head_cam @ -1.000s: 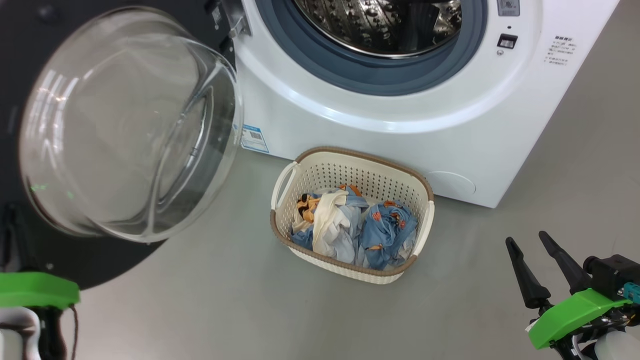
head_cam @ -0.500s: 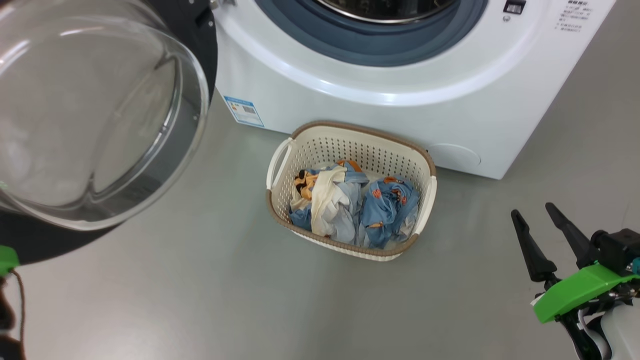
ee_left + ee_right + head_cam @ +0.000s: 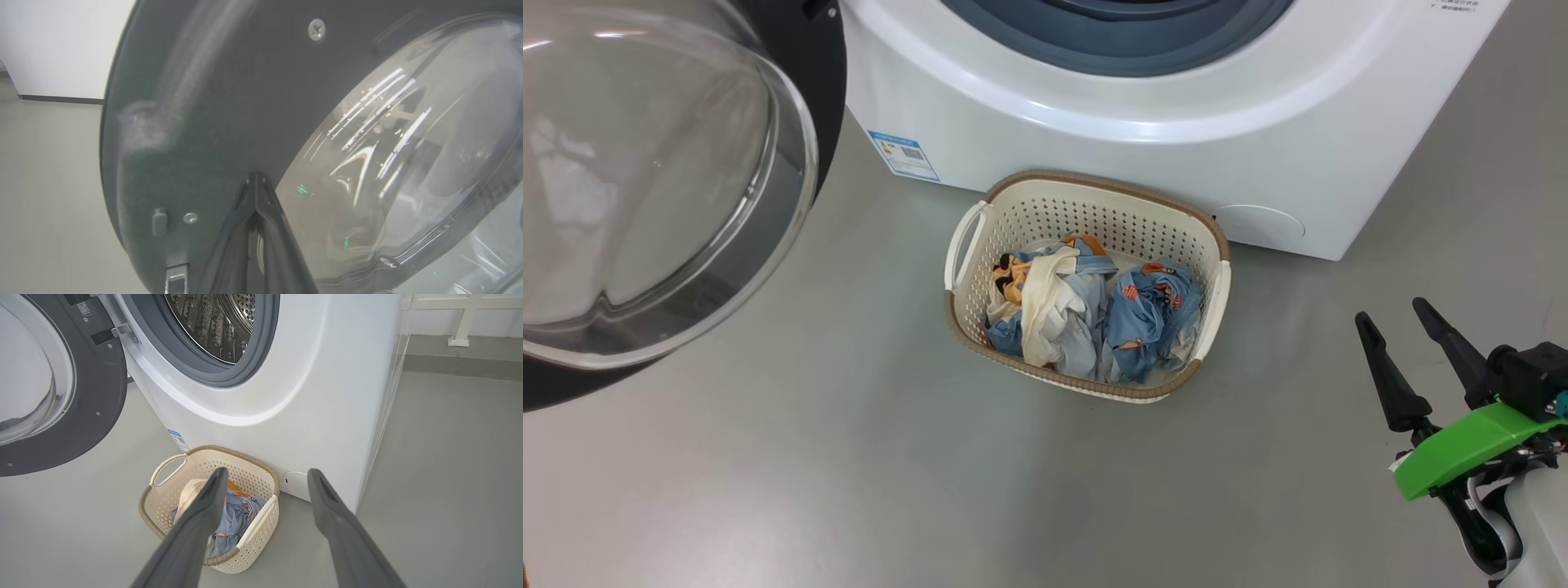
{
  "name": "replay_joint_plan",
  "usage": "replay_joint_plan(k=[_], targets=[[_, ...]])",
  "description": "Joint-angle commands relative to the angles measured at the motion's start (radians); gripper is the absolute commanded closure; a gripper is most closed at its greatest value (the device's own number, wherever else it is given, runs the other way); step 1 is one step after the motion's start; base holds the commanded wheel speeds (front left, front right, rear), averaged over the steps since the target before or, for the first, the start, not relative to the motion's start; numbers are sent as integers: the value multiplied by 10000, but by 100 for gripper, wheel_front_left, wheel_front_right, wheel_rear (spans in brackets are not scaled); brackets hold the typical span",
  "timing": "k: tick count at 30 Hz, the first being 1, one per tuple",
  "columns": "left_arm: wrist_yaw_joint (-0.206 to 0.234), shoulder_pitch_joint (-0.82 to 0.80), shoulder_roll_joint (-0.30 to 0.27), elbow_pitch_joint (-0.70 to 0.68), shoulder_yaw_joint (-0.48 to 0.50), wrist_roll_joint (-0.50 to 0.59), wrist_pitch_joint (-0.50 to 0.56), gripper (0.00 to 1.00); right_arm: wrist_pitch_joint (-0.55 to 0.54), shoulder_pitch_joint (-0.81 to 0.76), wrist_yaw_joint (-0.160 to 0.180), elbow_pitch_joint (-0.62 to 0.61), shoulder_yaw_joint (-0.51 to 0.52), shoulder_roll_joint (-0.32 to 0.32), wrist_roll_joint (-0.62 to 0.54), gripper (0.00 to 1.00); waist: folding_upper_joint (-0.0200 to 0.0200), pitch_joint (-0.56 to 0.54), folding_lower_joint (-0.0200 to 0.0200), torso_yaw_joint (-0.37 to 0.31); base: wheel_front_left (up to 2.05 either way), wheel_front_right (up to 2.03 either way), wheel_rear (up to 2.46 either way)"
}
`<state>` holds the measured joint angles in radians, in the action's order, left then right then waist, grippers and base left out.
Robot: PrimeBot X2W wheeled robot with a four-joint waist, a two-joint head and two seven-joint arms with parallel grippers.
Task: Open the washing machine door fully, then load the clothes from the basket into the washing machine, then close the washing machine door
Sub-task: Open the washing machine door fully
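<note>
The white washing machine (image 3: 1094, 106) stands at the top with its door (image 3: 645, 180) swung open to the left, glass bowl facing me. Against the machine's foot sits the cream basket (image 3: 1086, 204), and in it lie crumpled blue, orange-printed and cream clothes (image 3: 1094, 314). My right gripper (image 3: 1391, 311) hovers open and empty over the floor right of the basket. The right wrist view looks past that gripper (image 3: 266, 472) at the basket (image 3: 163, 506), clothes (image 3: 237, 514) and steel drum (image 3: 216, 322). My left gripper (image 3: 255, 177) is shut, tips against the door's dark inner rim (image 3: 229, 81), holding nothing.
Grey floor (image 3: 849, 474) spreads in front of and beside the basket. A blue label sticker (image 3: 903, 155) marks the machine's lower left front. A white wall with a dark skirting (image 3: 61, 99) lies beyond the door.
The head camera has tilted down, so machine, door and basket sit higher in its view. The left wrist's green cover has slid out at the lower left. The right gripper stays open.
</note>
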<state>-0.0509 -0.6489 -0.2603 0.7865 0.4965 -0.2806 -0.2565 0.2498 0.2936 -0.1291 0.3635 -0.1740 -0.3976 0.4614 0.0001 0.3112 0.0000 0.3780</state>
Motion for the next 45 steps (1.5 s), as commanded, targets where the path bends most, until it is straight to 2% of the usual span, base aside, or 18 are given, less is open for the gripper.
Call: replay_joint_plan(k=[1,9,16,26,27,30,34,35,37,45], targets=[[-60,-285,-810,-71,397,196,-53,100,120,105,-16,-196,-242,-132,-119,0,-1,42,0,-59,0,0,0],[-400,-413,-737,278,903,496,-53,100,120,136,-16,-117,-282,-60,-103,0,-1,-160,0,-59,0,0,0],[-752,143,-292,-169,1123,457,-53,100,120,-57,-16,-34,-265,105,-42,0,-1,-683,0,-5,0,0,0],[-795,2085,430,-2045,14,-18,-53,100,120,-502,-16,16,-158,398,67,0,-1,-1499,0,55,0,0,0],[-795,2324,517,-2251,-102,-71,-53,93,120,-545,-16,22,-163,430,71,0,-1,-1574,0,45,0,0,0],[-796,3042,719,-2817,-444,-196,-53,53,120,-662,-16,18,-185,518,92,0,-1,-1779,0,0,0,0,0],[-796,3854,1030,-3623,-888,-183,-53,4,120,-837,-16,-28,-152,574,136,0,-1,-1998,0,-79,0,0,0],[-796,4042,1102,-3807,-1042,-204,-53,0,120,-880,-16,-39,-124,580,143,0,-1,-2041,0,-103,0,0,0],[-796,4410,1246,-4159,-1321,-241,-53,0,120,-968,-16,-49,-94,603,156,0,-1,-2142,0,-178,0,0,0],[-797,5264,1169,-4836,-2456,-309,-53,0,120,-1115,-16,-109,-24,666,166,0,-1,-2300,0,-726,0,0,0]])
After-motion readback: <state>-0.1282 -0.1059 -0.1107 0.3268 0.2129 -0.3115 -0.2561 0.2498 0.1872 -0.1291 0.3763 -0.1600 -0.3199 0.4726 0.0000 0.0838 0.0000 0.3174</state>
